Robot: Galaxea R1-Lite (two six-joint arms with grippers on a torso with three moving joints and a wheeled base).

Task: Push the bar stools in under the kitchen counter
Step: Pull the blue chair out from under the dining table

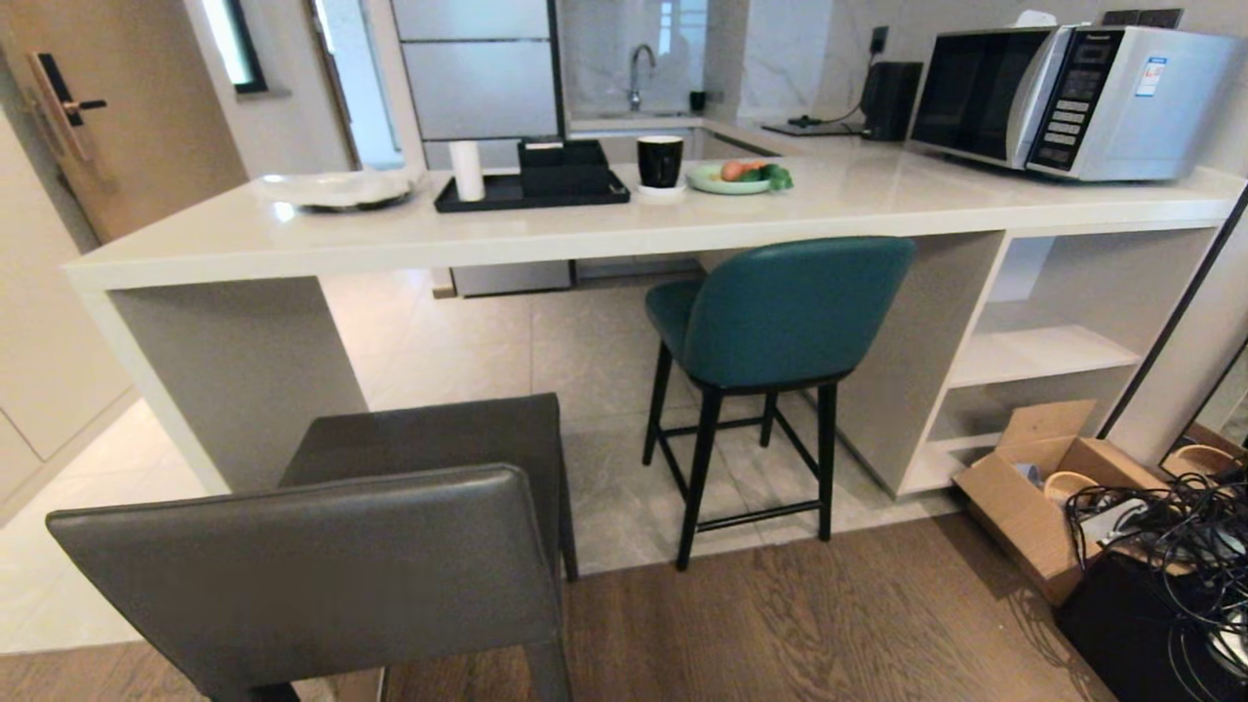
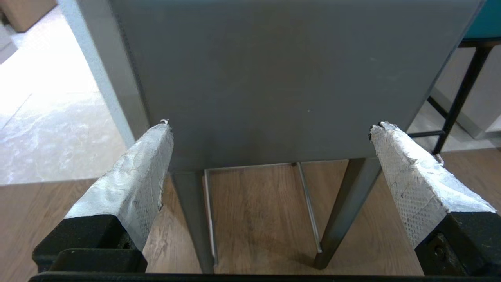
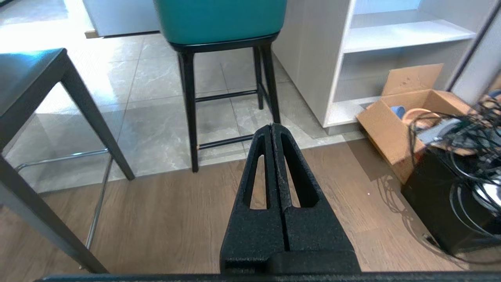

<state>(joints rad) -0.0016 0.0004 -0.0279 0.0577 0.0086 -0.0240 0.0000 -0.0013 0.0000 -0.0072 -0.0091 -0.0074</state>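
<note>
Facing the grey stool (image 2: 274, 78), left claw (image 2: 270, 129) spread wide, right claw (image 3: 273, 127) pinched closed.

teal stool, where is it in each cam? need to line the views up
Head view: the teal stool stands right of centre, its seat under the kitchen counter.
Left wrist view: only a sliver of teal seat and a black leg show at the top right corner.
Right wrist view: top centre, beyond the shut right gripper.
Shared landmark: the dark-grey stool, in all three views.
</note>
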